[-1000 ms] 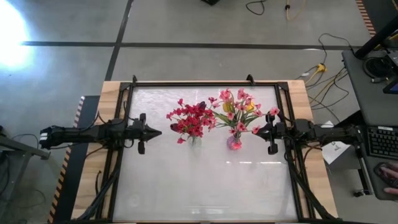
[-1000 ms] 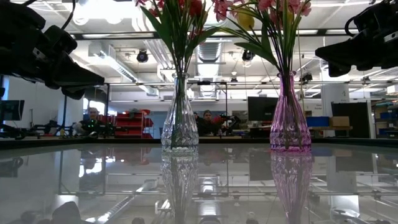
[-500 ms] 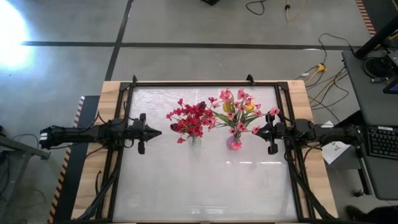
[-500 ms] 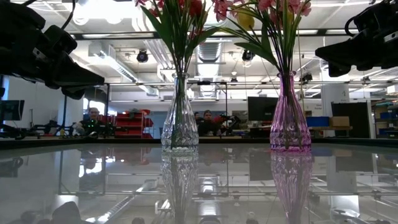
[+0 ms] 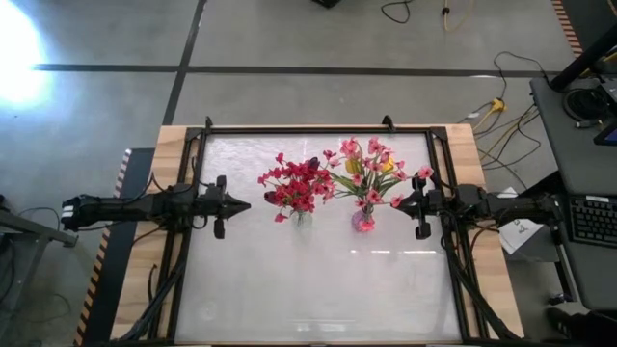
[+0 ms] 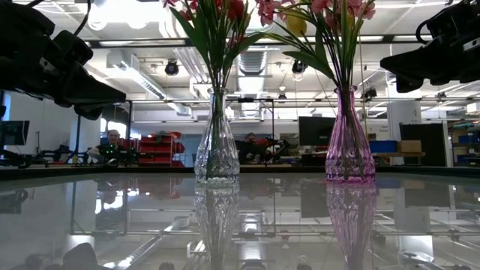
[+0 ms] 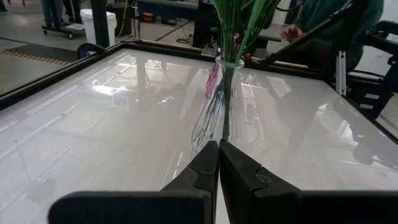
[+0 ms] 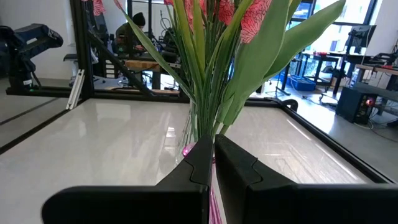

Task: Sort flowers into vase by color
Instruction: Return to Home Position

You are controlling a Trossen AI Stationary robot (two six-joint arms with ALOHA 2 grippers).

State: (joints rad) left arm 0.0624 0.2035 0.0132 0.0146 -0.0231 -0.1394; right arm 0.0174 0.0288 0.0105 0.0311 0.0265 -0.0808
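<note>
The left gripper (image 5: pixel 244 204) hangs level to the left of the clear vase (image 5: pixel 302 218), apart from it and pointing at it, its two dark fingers (image 7: pixel 205 163) pressed together on nothing. The right gripper (image 5: pixel 397 203) faces back toward the clear vase from the far right, beyond the pink vase (image 5: pixel 363 222), pressed together as well and holding nothing.

The clear vase holds the dark-red flowers (image 5: pixel 294 185). Just to its right, the pink vase holds the pink and yellow flowers (image 5: pixel 369 169), whose outer blossoms come near the right gripper. Wide bare bench (image 5: pixel 289 289) lies in front of and behind the clear vase, out to the dark frame (image 5: pixel 318 128).

Compared with half a second ago, both arms, both vases and all the blossoms sit where they were.

The clear vase is ribbed cut glass with a narrow neck, and the pink one has the same shape in tinted glass. The bench top is glossy white and mirrors both.
</note>
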